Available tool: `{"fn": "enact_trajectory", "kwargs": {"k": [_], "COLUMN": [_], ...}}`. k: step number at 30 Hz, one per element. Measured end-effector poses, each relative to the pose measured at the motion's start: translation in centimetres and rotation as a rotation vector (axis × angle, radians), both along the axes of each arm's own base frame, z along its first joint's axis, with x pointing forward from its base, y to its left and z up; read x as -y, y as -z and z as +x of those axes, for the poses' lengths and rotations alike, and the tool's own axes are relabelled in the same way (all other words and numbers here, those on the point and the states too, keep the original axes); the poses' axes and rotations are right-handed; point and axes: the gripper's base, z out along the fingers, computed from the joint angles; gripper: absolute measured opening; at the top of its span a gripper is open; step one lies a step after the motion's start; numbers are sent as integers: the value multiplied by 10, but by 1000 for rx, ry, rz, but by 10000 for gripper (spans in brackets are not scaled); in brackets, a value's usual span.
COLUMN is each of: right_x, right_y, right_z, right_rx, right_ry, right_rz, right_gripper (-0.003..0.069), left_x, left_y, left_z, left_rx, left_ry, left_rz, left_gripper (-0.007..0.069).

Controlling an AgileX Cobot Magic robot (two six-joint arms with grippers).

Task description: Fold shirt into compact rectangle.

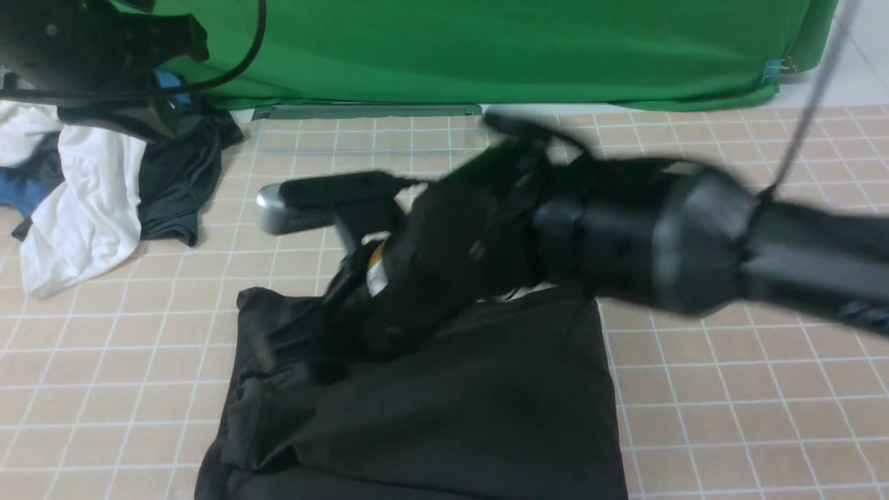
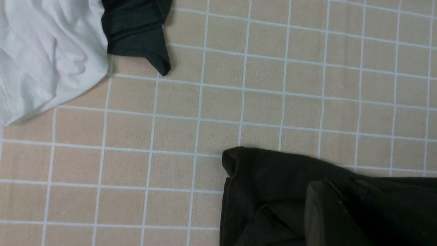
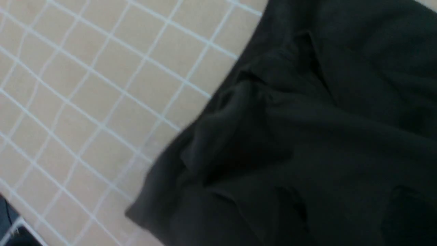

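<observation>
The black shirt (image 1: 451, 403) lies folded into a rough rectangle on the tiled table (image 1: 729, 389), near the front edge. Its left side is bunched into creases (image 1: 278, 375). My right arm reaches in from the right, blurred with motion. Its gripper (image 1: 326, 333) is low over the shirt's far left part. In the right wrist view, two faint dark fingertips (image 3: 290, 205) stand apart over the crumpled cloth (image 3: 273, 119), nothing between them. My left arm (image 1: 90, 62) is raised at the far left. Its dark finger (image 2: 324, 212) hangs above the shirt's corner (image 2: 259, 171).
A pile of clothes lies at the far left: a white garment (image 1: 76, 201) (image 2: 44, 58), a dark grey-green one (image 1: 177, 180) (image 2: 136, 30) and some blue cloth (image 1: 21, 191). A green backdrop (image 1: 486, 48) closes off the far side. A thin cable (image 1: 812, 90) hangs at the right.
</observation>
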Motion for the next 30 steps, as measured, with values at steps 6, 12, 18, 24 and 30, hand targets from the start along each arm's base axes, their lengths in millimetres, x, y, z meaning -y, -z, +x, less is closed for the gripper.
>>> {"fn": "enact_trajectory", "kwargs": {"k": [6, 12, 18, 24, 30], "right_x": [78, 172, 243, 285, 277], "right_y": [-72, -163, -180, -140, -81], "right_z": [-6, -60, -131, -178, -178], "right_rx": [83, 380, 554, 824, 965], "right_ry": [-63, -6, 23, 38, -6], "right_rz": [-177, -214, -79, 165, 287], "right_gripper": [37, 26, 26, 25, 25], "left_x": [0, 1, 3, 7, 8], "left_y": [0, 0, 0, -1, -1], "left_z": [0, -1, -1, -1, -1], "left_rx": [-5, -7, -8, -12, -13], "left_ry": [0, 0, 4, 9, 11], "left_rz": [-1, -6, -40, -90, -100], "left_gripper": [71, 75, 78, 90, 93]}}
